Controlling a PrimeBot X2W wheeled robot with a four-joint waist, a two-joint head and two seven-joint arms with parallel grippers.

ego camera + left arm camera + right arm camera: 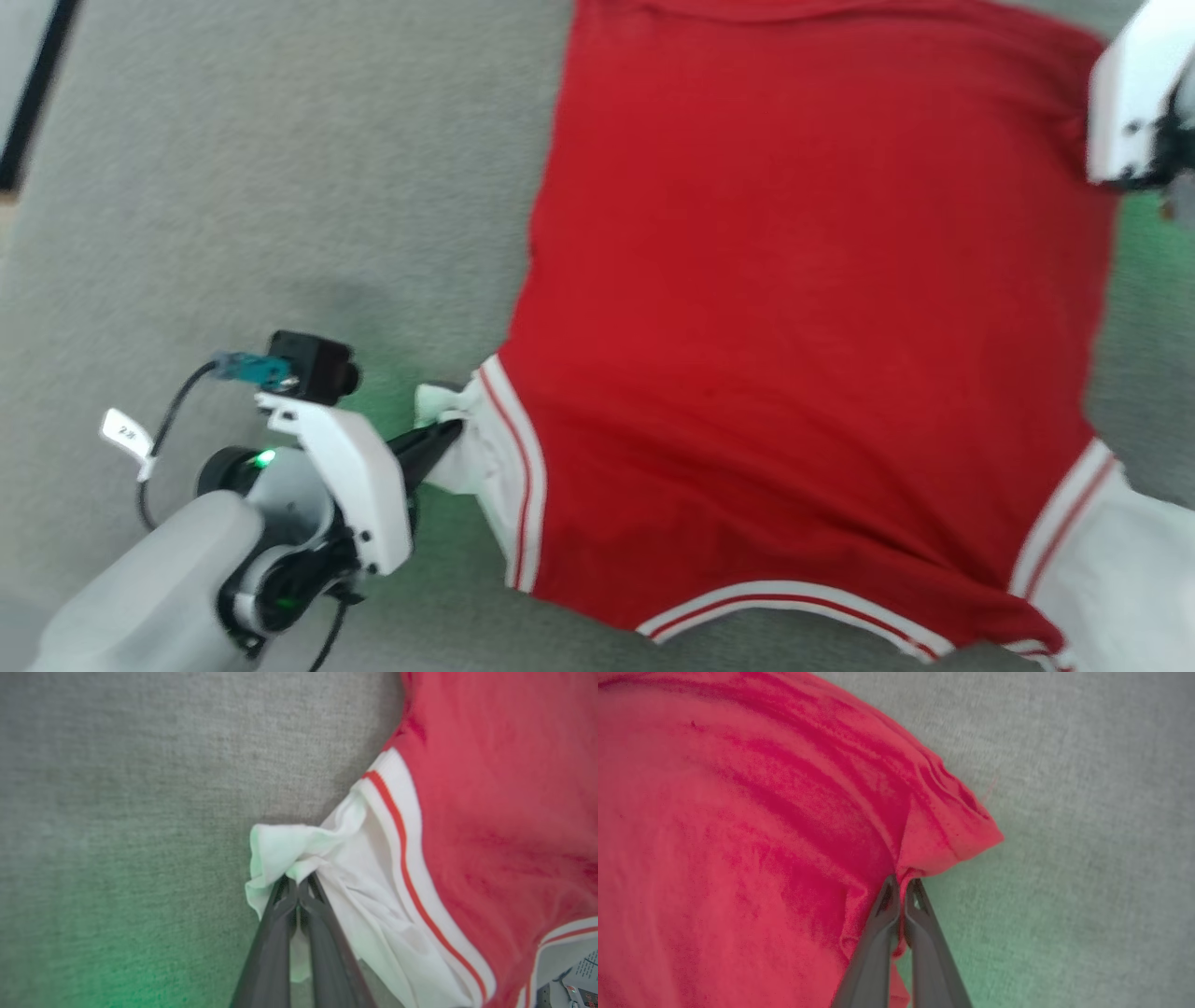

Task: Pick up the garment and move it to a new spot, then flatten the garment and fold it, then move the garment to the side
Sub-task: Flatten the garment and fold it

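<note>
- Left pincer [297,884] is clamped on the white sleeve [355,858], near left.
- Right pincer [903,884] nips the red hem corner [962,844], far right.
- Shirt [803,308] lies spread on the grey surface [280,187]; best to hold the left sleeve still and draw the hem corner nearer, to the right sleeve.

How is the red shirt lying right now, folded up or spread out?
Spread out. The garment lies flat and wide on the grey surface, unfolded; one white sleeve is bunched.
</note>
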